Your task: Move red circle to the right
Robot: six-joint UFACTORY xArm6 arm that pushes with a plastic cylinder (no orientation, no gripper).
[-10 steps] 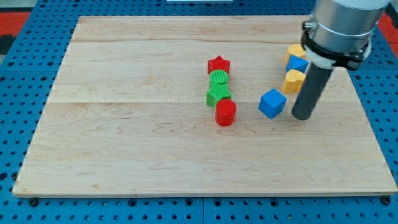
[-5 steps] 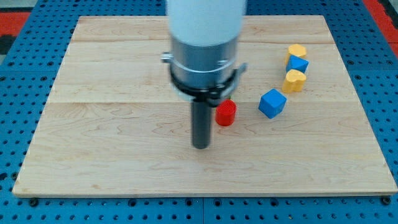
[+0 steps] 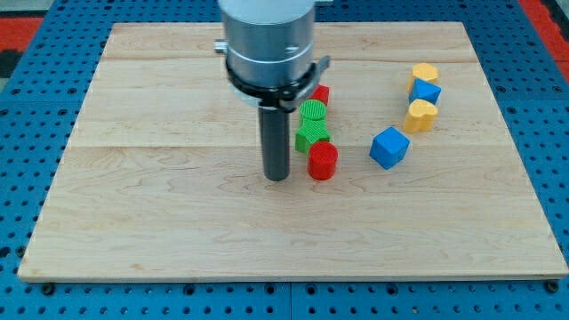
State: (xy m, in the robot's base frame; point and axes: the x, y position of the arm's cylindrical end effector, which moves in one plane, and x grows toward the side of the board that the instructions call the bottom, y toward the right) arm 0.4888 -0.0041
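The red circle (image 3: 323, 161), a short red cylinder, stands near the middle of the wooden board (image 3: 160, 222). My tip (image 3: 277, 177) rests on the board just to the view's left of the red circle, with a small gap between them. Directly above the red circle lie a green star-like block (image 3: 312, 136), a green circle (image 3: 312, 112) and a red block (image 3: 320, 94) partly hidden by the arm.
A blue cube (image 3: 388, 147) lies to the view's right of the red circle. Further right and up, a yellow block (image 3: 420, 115), a blue block (image 3: 428, 92) and another yellow block (image 3: 424, 73) form a short column.
My tip has crossed from the view's right of the blue cube to the left of the red circle, then moved up and slightly left beside it. No block has moved.
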